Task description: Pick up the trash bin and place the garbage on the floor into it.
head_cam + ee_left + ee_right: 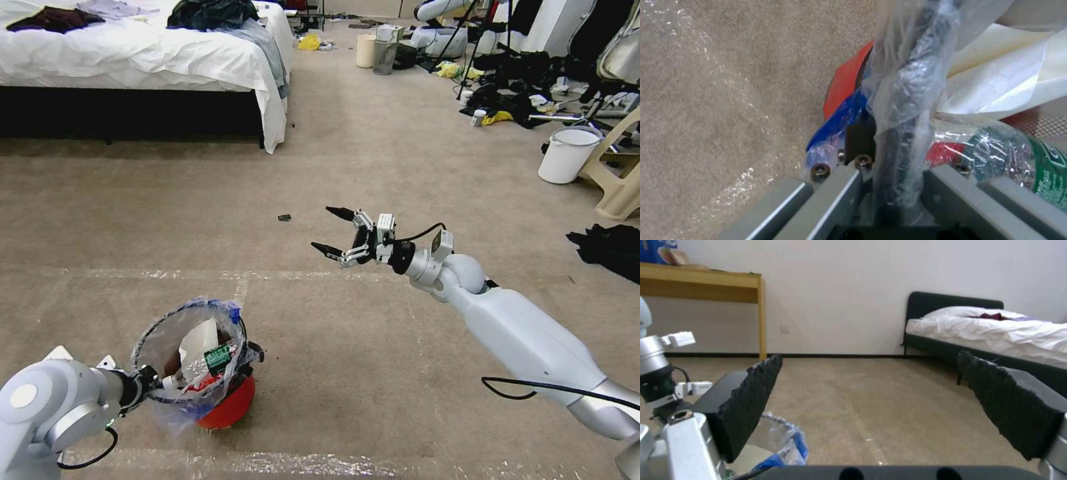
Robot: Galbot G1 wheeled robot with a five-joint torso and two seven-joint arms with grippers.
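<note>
The red trash bin [228, 403], lined with a crinkly clear bag edged in blue, tilts low over the carpet at the lower left. My left gripper [152, 385] is shut on its near rim [902, 100], bag plastic pinched in the clamp. Inside lie white paper [996, 76], a green-labelled bottle [219, 358] [1018, 156] and red litter. My right gripper [323, 228] [869, 358] hangs open over the floor [373, 167], to the right of the bin and farther out, nothing between its pads [751, 400]. A small dark scrap [285, 217] lies on the carpet just left of it.
A white-sheeted bed [133, 60] [996, 330] stands at the back left. At the right are a white bucket [568, 155], a beige chair [620, 173] and dark clothes [610, 247]. Pale tape lines [200, 273] cross the carpet. Clutter fills the far right corner.
</note>
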